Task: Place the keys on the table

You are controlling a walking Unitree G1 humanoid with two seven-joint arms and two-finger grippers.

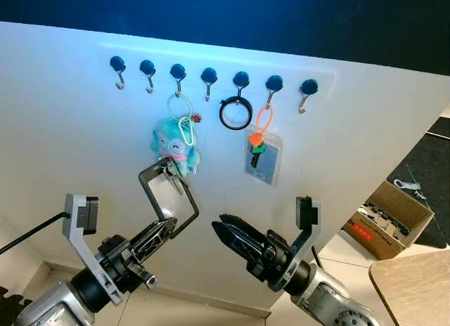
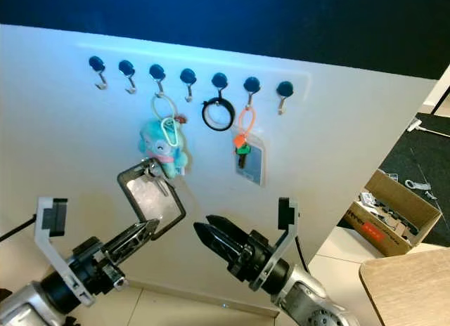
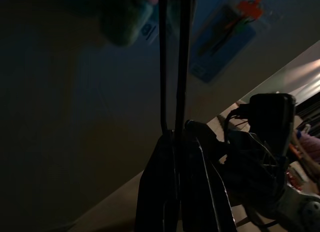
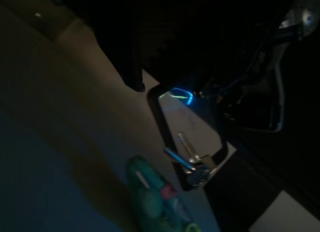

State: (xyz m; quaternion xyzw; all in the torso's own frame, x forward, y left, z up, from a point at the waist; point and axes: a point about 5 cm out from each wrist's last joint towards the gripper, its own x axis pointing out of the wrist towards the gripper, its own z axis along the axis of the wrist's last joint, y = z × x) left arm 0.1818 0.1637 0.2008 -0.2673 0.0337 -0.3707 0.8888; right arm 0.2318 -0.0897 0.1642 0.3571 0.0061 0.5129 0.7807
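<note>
A white wall [image 1: 70, 129] carries a row of dark hooks [image 1: 209, 76], and low at the right edge shows a corner of the wooden worktop [image 1: 415, 284], with a cardboard box [image 1: 388, 217] on the floor beyond it. The left pincer [image 1: 166, 228] reaches up toward the wall with its fingers pressed together on the lower corner of a black carabiner [image 1: 169, 199], a large rounded rectangular loop whose long axis runs up from the fingertips toward the hooks. At the carabiner's upper end the keys [image 1: 171, 169] hang in a small metal bunch, touching or just in front of a teal plush charm [image 1: 174, 145] that dangles by a pale ring from the third hook; whether the keys are free of that ring cannot be told. The right pincer [image 1: 219, 227] sits just beside the carabiner's lower end, fingers close together and holding nothing, pointing toward the left one. Farther along the hooks hang a black ring [image 1: 235, 113] and a card sleeve [image 1: 262, 156] on an orange loop. Judged from this, the keys lie above the left pincer, while the worktop lies well apart to the robot's right and lower, past the right arm
</note>
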